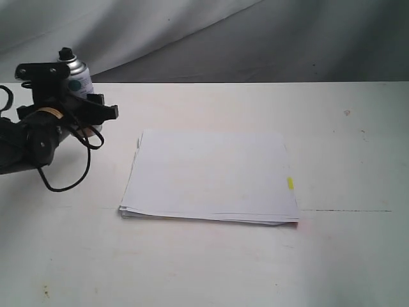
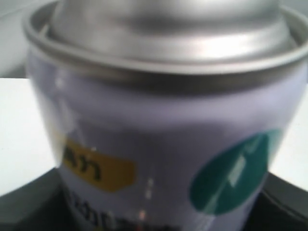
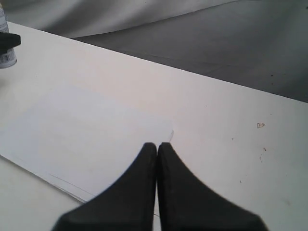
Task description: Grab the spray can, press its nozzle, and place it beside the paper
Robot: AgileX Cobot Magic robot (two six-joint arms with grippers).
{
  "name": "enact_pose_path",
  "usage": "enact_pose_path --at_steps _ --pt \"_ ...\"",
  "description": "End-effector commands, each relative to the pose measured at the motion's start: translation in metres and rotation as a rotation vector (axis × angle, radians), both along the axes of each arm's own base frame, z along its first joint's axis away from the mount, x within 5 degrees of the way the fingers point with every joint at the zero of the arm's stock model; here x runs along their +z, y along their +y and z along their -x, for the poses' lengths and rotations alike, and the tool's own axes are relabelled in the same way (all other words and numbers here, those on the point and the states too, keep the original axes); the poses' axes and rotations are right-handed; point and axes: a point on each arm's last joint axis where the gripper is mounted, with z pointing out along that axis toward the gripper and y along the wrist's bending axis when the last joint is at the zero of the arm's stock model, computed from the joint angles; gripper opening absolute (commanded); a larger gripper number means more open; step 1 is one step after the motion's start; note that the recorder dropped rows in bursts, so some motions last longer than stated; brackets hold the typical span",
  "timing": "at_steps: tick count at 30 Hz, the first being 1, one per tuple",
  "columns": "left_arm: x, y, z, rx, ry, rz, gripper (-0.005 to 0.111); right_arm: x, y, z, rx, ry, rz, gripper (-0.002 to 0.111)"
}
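The spray can [image 1: 79,78] is upright over the far left of the tabletop [image 1: 345,256], with its black nozzle [image 1: 64,53] on top of the silver dome. The left tool [image 1: 82,101] is directly in front of the can and hides its lower part. In the left wrist view the can [image 2: 163,144] fills nearly the whole picture, and the dark fingers [image 2: 286,199] show only at its two lower sides. The can is gripped between them, and its base is off the tabletop. The paper [image 1: 211,176] lies flat in the middle, well apart from the can, with a small yellow tab [image 1: 290,183] near its right edge. The right tool [image 3: 157,159] is held up out of the exterior view, its fingers pressed together with nothing between them.
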Motion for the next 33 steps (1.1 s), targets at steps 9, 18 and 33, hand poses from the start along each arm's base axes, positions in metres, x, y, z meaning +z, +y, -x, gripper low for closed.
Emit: enact_pose_path --at_steps 9,18,33 --pt "-0.034 -0.004 -0.008 -0.031 -0.106 0.026 0.0 0.001 -0.001 -0.001 -0.016 -0.024 0.008 0.0" --pt "-0.045 -0.012 -0.008 -0.112 -0.139 0.051 0.0 0.002 -0.002 -0.001 -0.025 -0.033 0.012 0.0" --pt "-0.061 -0.01 -0.007 -0.092 -0.159 0.068 0.0 0.002 -0.003 -0.001 -0.027 -0.04 0.02 0.0"
